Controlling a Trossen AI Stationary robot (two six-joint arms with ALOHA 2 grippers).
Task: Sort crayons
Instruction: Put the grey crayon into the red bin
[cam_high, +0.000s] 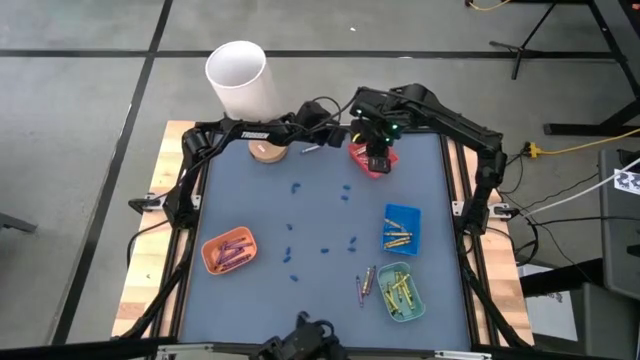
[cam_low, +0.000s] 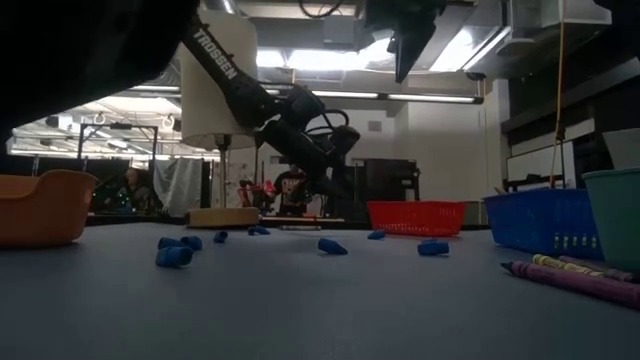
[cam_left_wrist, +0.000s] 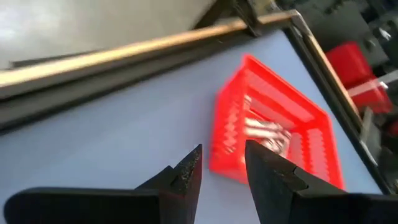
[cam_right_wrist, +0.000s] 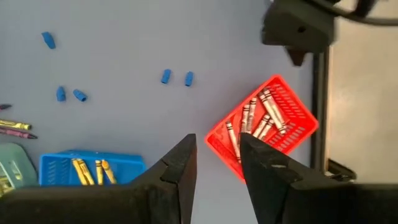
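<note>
Silver-grey crayons (cam_right_wrist: 261, 118) lie in a red tray (cam_high: 368, 158) at the table's far side. Gold-orange crayons (cam_right_wrist: 93, 171) lie in a blue tray (cam_high: 402, 228), yellow ones in a green tray (cam_high: 400, 292), and purple-pink ones in an orange tray (cam_high: 229, 251). A few loose crayons (cam_high: 366, 283) rest on the mat beside the green tray. My right gripper (cam_right_wrist: 217, 142) hangs open high above the red tray, pointing down, with nothing between its fingers. My left gripper (cam_left_wrist: 222, 152) is open and empty, low over the mat just left of the red tray, slanting down toward it.
Small blue bits (cam_high: 292, 254) are scattered over the middle of the mat. A white cylinder (cam_high: 240, 78) and a wooden disc (cam_high: 267, 151) stand at the far left. A thin pale stick (cam_high: 310, 148) lies on the mat under the left arm. The table's black frame (cam_left_wrist: 124, 56) runs close behind the red tray.
</note>
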